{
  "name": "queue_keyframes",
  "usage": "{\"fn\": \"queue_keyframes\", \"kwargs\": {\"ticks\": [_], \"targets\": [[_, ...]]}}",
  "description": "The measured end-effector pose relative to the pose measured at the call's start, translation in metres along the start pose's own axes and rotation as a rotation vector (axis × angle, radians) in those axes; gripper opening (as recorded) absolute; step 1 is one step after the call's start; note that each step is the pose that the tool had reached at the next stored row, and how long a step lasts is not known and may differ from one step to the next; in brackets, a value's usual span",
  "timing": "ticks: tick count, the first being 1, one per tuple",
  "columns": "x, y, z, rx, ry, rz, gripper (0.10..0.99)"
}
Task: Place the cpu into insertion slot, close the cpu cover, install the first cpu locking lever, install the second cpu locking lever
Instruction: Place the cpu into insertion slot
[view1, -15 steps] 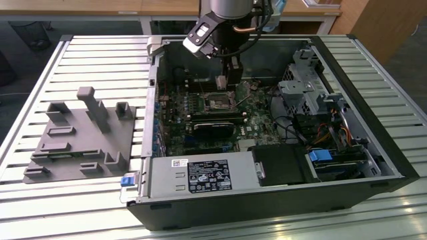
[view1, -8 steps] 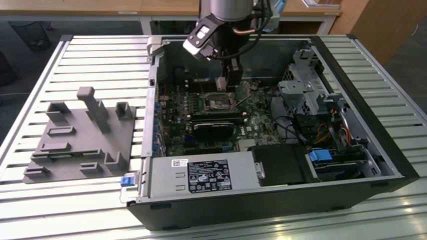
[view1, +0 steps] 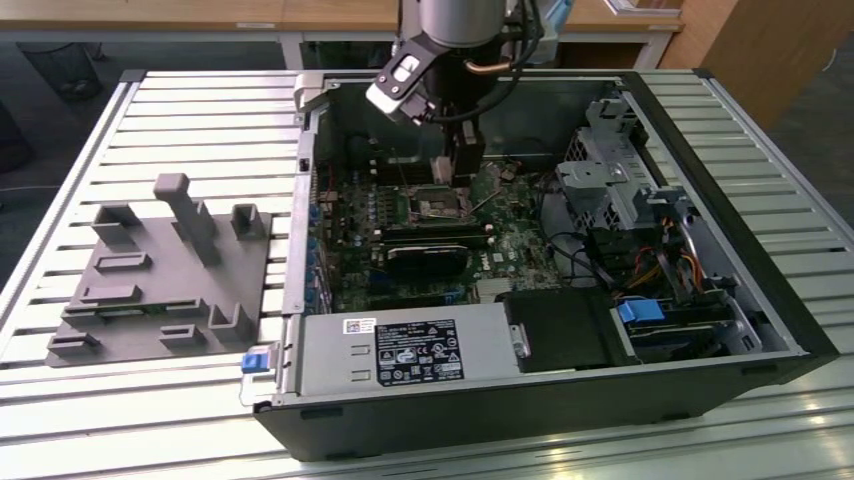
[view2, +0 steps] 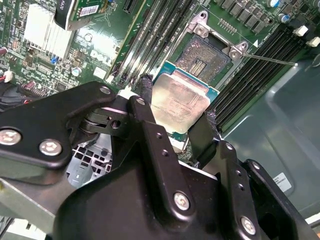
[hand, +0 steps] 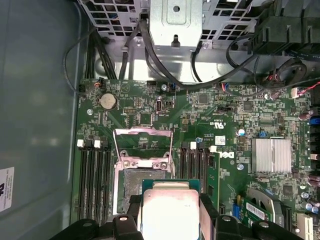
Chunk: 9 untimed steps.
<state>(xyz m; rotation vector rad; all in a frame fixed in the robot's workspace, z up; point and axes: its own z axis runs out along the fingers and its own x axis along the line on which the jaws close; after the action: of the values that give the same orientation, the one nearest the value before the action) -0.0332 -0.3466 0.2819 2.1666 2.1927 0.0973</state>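
Gripper (view2: 177, 107) inside the open computer case (view1: 747, 300), its fingers (view2: 146, 95) clenched on opposite edges of the cpu (view2: 181, 100), metal top up. The chip hangs beside the uncovered insertion slot (view2: 206, 52), not seated; the cpu cover (hand: 144, 131) stands raised.

Even, diffuse light falls from above in the exterior view. The slatted table (view1: 160, 110) is brightly lit and carries a soft sheen, while the interior of the computer case (view1: 534, 415) is left in shadow by its own walls. In both wrist views the metal top of the cpu (view2: 180, 102) (hand: 170, 215) is washed pale by glare.
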Motion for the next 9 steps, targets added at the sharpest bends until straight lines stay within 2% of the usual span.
{"fn": "queue_keyframes", "kwargs": {"ticks": [4,9], "targets": [[0.0001,-0.0002,0.0026,0.000,-0.0001,0.000,0.541],[0.0039,-0.0010,0.0098,0.000,0.0002,-0.004,0.541]]}}
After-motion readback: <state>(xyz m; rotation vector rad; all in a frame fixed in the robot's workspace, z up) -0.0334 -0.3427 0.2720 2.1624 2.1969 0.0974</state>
